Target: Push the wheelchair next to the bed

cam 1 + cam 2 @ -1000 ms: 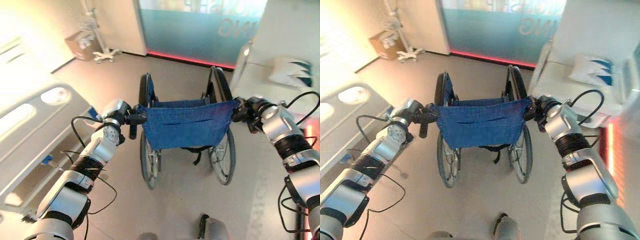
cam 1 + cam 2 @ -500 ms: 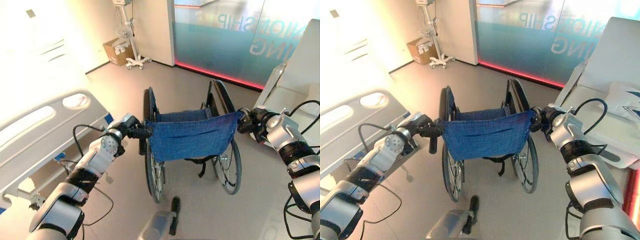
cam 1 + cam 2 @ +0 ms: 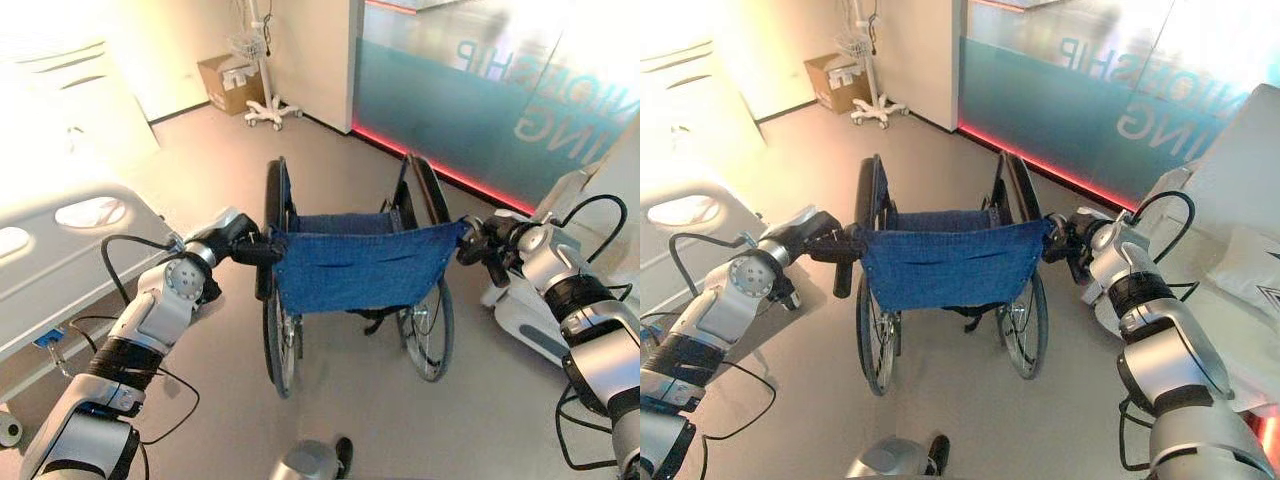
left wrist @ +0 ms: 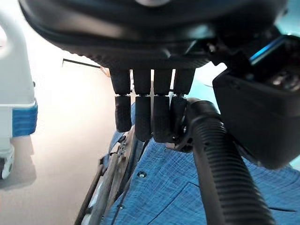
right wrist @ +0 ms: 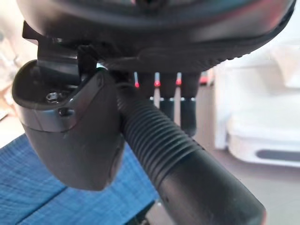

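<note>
**A:** From the head camera's left eye, where does the chair stand?

**B:** The folding wheelchair with a blue denim-like fabric backrest and spoked wheels (image 3: 355, 270) sits on the grey floor, off to the right of the white hospital bed with a moulded side rail (image 3: 60, 260), its back toward the robot, with open floor between the two. The left hand (image 3: 240, 245) is at the chair's bed-side push handle, the right hand (image 3: 480, 242) at the far one.

**A:** And the right eye?

**B:** Same layout. Beyond the wheelchair, away from the bed, a white padded couch (image 3: 1230, 230) stands close by the right arm. I judge a wide swing could clip it, or the near wheel could catch the bed frame if the turn is too tight.

**A:** Left wrist view?

**B:** The left hand's fingers (image 4: 140, 117) curl over the black ribbed rubber handle grip (image 4: 220, 173), grasping it, with blue fabric past them.

**A:** Right wrist?

**B:** The right hand's thumb (image 5: 70, 131) and fingers wrap the other ribbed grip (image 5: 183, 164), clenched on it. Uneven pushing between the two hands would probably veer the chair; a loosened hold might let a grip slide out.
</note>
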{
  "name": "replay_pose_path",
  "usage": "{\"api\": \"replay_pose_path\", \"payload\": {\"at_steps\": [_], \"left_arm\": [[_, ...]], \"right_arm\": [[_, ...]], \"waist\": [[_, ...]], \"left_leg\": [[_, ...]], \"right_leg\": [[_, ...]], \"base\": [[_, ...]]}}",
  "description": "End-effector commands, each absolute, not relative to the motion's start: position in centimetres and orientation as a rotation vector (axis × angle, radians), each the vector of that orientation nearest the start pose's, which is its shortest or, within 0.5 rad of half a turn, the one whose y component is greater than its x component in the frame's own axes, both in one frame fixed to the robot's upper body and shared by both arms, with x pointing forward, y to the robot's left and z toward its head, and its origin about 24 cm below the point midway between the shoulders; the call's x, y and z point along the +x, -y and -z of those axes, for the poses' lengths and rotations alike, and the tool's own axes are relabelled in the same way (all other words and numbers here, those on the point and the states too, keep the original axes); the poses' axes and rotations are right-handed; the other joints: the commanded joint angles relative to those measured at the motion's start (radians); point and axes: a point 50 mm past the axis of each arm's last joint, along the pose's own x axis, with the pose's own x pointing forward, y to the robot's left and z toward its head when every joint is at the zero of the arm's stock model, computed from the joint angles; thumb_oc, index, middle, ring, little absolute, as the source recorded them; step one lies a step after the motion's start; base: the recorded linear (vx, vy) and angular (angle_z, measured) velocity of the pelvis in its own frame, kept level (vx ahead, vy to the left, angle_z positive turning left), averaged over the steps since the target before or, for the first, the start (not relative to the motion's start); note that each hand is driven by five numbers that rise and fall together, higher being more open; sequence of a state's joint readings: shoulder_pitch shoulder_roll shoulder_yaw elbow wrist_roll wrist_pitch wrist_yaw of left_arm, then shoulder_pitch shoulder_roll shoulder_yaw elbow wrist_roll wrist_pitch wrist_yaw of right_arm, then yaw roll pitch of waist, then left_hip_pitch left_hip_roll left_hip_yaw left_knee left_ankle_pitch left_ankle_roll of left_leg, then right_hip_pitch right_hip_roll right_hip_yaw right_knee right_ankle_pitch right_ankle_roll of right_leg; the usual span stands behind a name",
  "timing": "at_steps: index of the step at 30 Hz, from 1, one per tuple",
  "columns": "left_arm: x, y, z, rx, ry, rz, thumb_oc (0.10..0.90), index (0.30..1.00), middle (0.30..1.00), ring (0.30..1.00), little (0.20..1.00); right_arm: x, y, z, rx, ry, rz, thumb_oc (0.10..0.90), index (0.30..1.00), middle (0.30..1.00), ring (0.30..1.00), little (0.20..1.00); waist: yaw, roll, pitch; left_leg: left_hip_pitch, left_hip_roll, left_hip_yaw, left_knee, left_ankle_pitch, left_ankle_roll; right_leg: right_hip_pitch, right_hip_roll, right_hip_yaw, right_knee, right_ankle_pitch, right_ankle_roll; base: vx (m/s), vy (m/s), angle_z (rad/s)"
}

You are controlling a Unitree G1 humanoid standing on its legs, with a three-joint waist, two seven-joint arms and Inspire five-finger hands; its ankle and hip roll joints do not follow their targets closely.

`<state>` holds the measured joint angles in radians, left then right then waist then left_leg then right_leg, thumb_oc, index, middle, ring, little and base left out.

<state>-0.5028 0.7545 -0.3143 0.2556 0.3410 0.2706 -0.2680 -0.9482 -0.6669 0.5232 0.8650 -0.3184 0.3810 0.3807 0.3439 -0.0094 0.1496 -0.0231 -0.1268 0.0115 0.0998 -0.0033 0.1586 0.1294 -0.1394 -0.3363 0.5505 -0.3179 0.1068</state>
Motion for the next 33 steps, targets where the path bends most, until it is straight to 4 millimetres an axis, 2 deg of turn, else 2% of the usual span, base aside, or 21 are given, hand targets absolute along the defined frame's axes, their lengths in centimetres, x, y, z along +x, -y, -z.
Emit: {"api": "replay_pose_path", "payload": {"at_steps": [1, 2, 4, 5, 6, 10, 11, 13, 14, 15, 16, 17, 18, 23, 25, 26, 27, 30, 31, 32, 33], "left_arm": [[29.4, -26.7, -4.3, 1.317, -0.565, 0.388, 0.400, 0.300, 0.300, 0.300, 0.300], [30.0, -26.6, -5.1, 1.342, -0.531, 0.381, 0.400, 0.300, 0.300, 0.300, 0.300], [30.6, -26.4, -6.1, 1.365, -0.494, 0.383, 0.400, 0.300, 0.300, 0.300, 0.300], [30.6, -26.3, -6.2, 1.367, -0.491, 0.384, 0.400, 0.300, 0.300, 0.300, 0.300], [30.8, -26.1, -6.5, 1.374, -0.476, 0.390, 0.400, 0.300, 0.300, 0.300, 0.300], [30.7, -25.8, -6.4, 1.379, -0.463, 0.381, 0.400, 0.300, 0.300, 0.300, 0.300], [30.7, -25.7, -6.4, 1.388, -0.443, 0.376, 0.400, 0.300, 0.300, 0.300, 0.300], [30.6, -25.7, -6.1, 1.371, -0.456, 0.372, 0.400, 0.300, 0.300, 0.300, 0.300], [30.5, -25.5, -5.8, 1.348, -0.471, 0.377, 0.400, 0.300, 0.300, 0.300, 0.300], [30.5, -25.3, -5.5, 1.323, -0.487, 0.376, 0.400, 0.300, 0.300, 0.300, 0.300], [30.5, -24.9, -5.0, 1.307, -0.484, 0.368, 0.400, 0.300, 0.300, 0.300, 0.300], [30.5, -24.9, -5.0, 1.301, -0.483, 0.362, 0.400, 0.300, 0.300, 0.300, 0.300], [30.9, -24.3, -5.0, 1.291, -0.462, 0.344, 0.400, 0.300, 0.300, 0.300, 0.300], [32.5, -22.3, -4.6, 1.284, -0.420, 0.343, 0.400, 0.300, 0.300, 0.300, 0.300], [32.9, -21.6, -4.7, 1.278, -0.407, 0.338, 0.400, 0.300, 0.300, 0.300, 0.300], [33.1, -21.3, -4.7, 1.274, -0.407, 0.334, 0.400, 0.300, 0.300, 0.300, 0.300], [33.2, -21.1, -4.6, 1.272, -0.408, 0.326, 0.400, 0.300, 0.300, 0.300, 0.300], [33.4, -20.8, -5.0, 1.275, -0.390, 0.311, 0.400, 0.300, 0.300, 0.300, 0.300], [33.4, -20.7, -5.0, 1.276, -0.381, 0.307, 0.400, 0.300, 0.300, 0.300, 0.300], [33.4, -20.7, -5.0, 1.274, -0.378, 0.308, 0.400, 0.300, 0.300, 0.300, 0.300], [33.2, -20.8, -4.9, 1.266, -0.381, 0.301, 0.400, 0.300, 0.300, 0.300, 0.300]], "right_arm": [[38.8, 21.4, -16.7, -1.658, -0.269, -0.386, 0.400, 0.300, 0.300, 0.300, 0.300], [39.1, 21.2, -17.1, -1.673, -0.261, -0.361, 0.400, 0.300, 0.300, 0.300, 0.300], [39.1, 21.4, -17.7, -1.681, -0.273, -0.333, 0.400, 0.300, 0.300, 0.300, 0.300], [39.1, 21.4, -17.8, -1.683, -0.275, -0.330, 0.400, 0.300, 0.300, 0.300, 0.300], [39.0, 21.7, -18.4, -1.683, -0.289, -0.322, 0.400, 0.300, 0.300, 0.300, 0.300], [38.9, 21.2, -19.2, -1.697, -0.288, -0.330, 0.400, 0.300, 0.300, 0.300, 0.300], [38.7, 21.6, -20.0, -1.712, -0.287, -0.315, 0.400, 0.300, 0.300, 0.300, 0.300], [38.5, 22.0, -20.3, -1.711, -0.290, -0.319, 0.400, 0.300, 0.300, 0.300, 0.300], [38.4, 21.9, -20.7, -1.712, -0.291, -0.331, 0.400, 0.300, 0.300, 0.300, 0.300], [38.3, 21.5, -21.2, -1.731, -0.279, -0.352, 0.400, 0.300, 0.300, 0.300, 0.300], [38.0, 21.6, -21.7, -1.769, -0.269, -0.361, 0.400, 0.300, 0.300, 0.300, 0.300], [38.0, 21.7, -21.7, -1.777, -0.266, -0.363, 0.400, 0.300, 0.300, 0.300, 0.300], [37.8, 22.2, -21.7, -1.807, -0.269, -0.351, 0.400, 0.300, 0.300, 0.300, 0.300], [38.0, 23.7, -21.0, -1.782, -0.352, -0.303, 0.400, 0.300, 0.300, 0.300, 0.300], [38.1, 24.1, -20.6, -1.764, -0.373, -0.296, 0.400, 0.300, 0.300, 0.300, 0.300], [38.2, 24.1, -20.2, -1.757, -0.377, -0.297, 0.400, 0.300, 0.300, 0.300, 0.300], [38.4, 23.7, -19.6, -1.749, -0.375, -0.304, 0.400, 0.300, 0.300, 0.300, 0.300], [38.8, 22.6, -19.3, -1.734, -0.372, -0.297, 0.400, 0.300, 0.300, 0.300, 0.300], [39.1, 21.6, -19.0, -1.735, -0.362, -0.288, 0.400, 0.300, 0.300, 0.300, 0.300], [39.2, 21.1, -19.0, -1.740, -0.356, -0.289, 0.400, 0.300, 0.300, 0.300, 0.300], [39.4, 20.5, -19.0, -1.750, -0.338, -0.300, 0.400, 0.300, 0.300, 0.300, 0.300]], "waist": [[-0.049, -0.028, 0.055], [-0.079, -0.038, 0.089], [-0.102, -0.052, 0.111], [-0.105, -0.051, 0.113], [-0.113, -0.062, 0.119], [-0.123, -0.082, 0.133], [-0.137, -0.090, 0.137], [-0.149, -0.087, 0.133], [-0.155, -0.084, 0.132], [-0.166, -0.084, 0.136], [-0.190, -0.076, 0.139], [-0.194, -0.073, 0.140], [-0.226, -0.063, 0.136], [-0.288, -0.039, 0.090], [-0.292, -0.039, 0.078], [-0.287, -0.039, 0.075], [-0.271, -0.037, 0.079], [-0.233, -0.034, 0.104], [-0.191, -0.025, 0.132], [-0.173, -0.018, 0.141], [-0.135, -0.004, 0.155]], "left_leg": [[-0.095, 0.021, 0.001, 0.086, -0.010, -0.103], [-0.043, 0.011, -0.041, 0.096, -0.071, -0.102], [-0.016, 0.003, -0.093, 0.113, -0.128, -0.100], [-0.012, 0.006, -0.101, 0.118, -0.138, -0.101], [-0.007, 0.010, -0.132, 0.144, -0.170, -0.108], [-0.020, 0.028, -0.157, 0.227, -0.228, -0.124], [-0.038, 0.043, -0.170, 0.261, -0.246, -0.128], [-0.041, 0.063, -0.179, 0.270, -0.249, -0.135], [-0.038, 0.089, -0.173, 0.270, -0.235, -0.145], [-0.036, 0.125, -0.155, 0.278, -0.191, -0.168], [-0.020, 0.197, -0.092, 0.263, -0.095, -0.201], [-0.016, 0.205, -0.086, 0.258, -0.084, -0.205], [0.022, 0.261, -0.015, 0.214, -0.037, -0.220], [0.105, 0.352, 0.110, 0.156, 0.071, -0.275], [0.113, 0.334, 0.115, 0.162, 0.059, -0.275], [0.112, 0.306, 0.104, 0.157, 0.044, -0.270], [0.098, 0.250, 0.078, 0.138, 0.014, -0.253], [0.033, 0.169, 0.085, 0.094, -0.005, -0.233], [-0.076, 0.141, 0.113, 0.077, 0.049, -0.238], [-0.123, 0.134, 0.117, 0.064, 0.083, -0.239], [-0.189, 0.130, 0.126, 0.026, 0.151, -0.241]], "right_leg": [[-0.113, -0.048, 0.036, -0.278, 0.348, 0.025], [-0.219, -0.109, 0.069, -0.374, 0.450, 0.041], [-0.270, -0.140, 0.116, -0.502, 0.514, 0.068], [-0.269, -0.139, 0.117, -0.522, 0.520, 0.070], [-0.281, -0.153, 0.138, -0.599, 0.541, 0.082], [-0.284, -0.163, 0.160, -0.555, 0.538, 0.082], [-0.296, -0.145, 0.190, -0.501, 0.497, 0.088], [-0.301, -0.132, 0.190, -0.448, 0.467, 0.089], [-0.300, -0.120, 0.176, -0.395, 0.432, 0.081], [-0.289, -0.111, 0.156, -0.372, 0.410, 0.069], [-0.271, -0.098, 0.102, -0.370, 0.393, 0.047], [-0.266, -0.096, 0.094, -0.371, 0.391, 0.044], [-0.252, -0.087, 0.044, -0.368, 0.372, 0.029], [-0.240, -0.060, -0.070, -0.351, 0.316, -0.020], [-0.225, -0.045, -0.095, -0.351, 0.299, -0.033], [-0.215, -0.035, -0.098, -0.352, 0.294, -0.034], [-0.192, -0.013, -0.091, -0.355, 0.287, -0.032], [-0.129, 0.028, -0.070, -0.375, 0.271, -0.030], [-0.056, 0.060, -0.058, -0.406, 0.253, -0.033], [-0.031, 0.076, -0.051, -0.417, 0.247, -0.036], [0.015, 0.105, -0.030, -0.435, 0.231, -0.044]], "base": [[0.43, -0.444, 0.08], [0.42, -0.405, 0.29], [0.46, -0.398, 0.90], [0.55, -0.419, 1.40], [0.45, -0.332, 1.17], [0.51, -0.459, 1.07], [0.48, -0.533, 0.74], [0.41, -0.369, 1.13], [0.46, -0.330, 1.49], [0.46, -0.335, 1.36], [0.35, -0.293, 0.75], [0.37, -0.335, 0.77], [0.28, -0.273, 0.63], [0.26, -0.281, 0.98], [0.29, -0.279, 1.22], [0.40, -0.284, 0.80], [0.38, -0.237, 0.42], [0.35, -0.193, 0.27], [0.44, -0.197, -0.08], [0.55, -0.157, -0.25], [0.53, -0.062, -0.56]]}}
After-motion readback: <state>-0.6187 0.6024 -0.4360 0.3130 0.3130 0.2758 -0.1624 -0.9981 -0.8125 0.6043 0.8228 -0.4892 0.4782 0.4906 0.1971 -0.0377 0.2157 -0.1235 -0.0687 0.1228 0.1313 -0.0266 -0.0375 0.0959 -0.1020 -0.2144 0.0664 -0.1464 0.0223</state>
